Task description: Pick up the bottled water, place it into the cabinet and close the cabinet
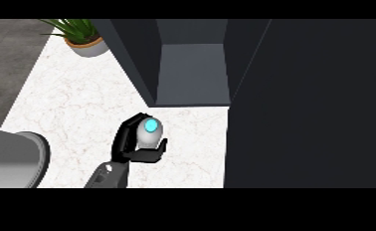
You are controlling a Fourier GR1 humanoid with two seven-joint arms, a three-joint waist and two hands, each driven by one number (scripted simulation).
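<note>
The hand is curling its fingers and thumb around the bottled water, holding it above the white counter, just near of the open cabinet, so the pick-up is looking done. Placing it on the cabinet's floor and closing the dark door standing at the right are both waiting. Which arm this is, probably the left, is hard to call; no other hand is showing.

The pale grey bottled water with a bright blue cap sits upright, cap toward the camera, just before the open dark grey cabinet, whose door stands wide.
</note>
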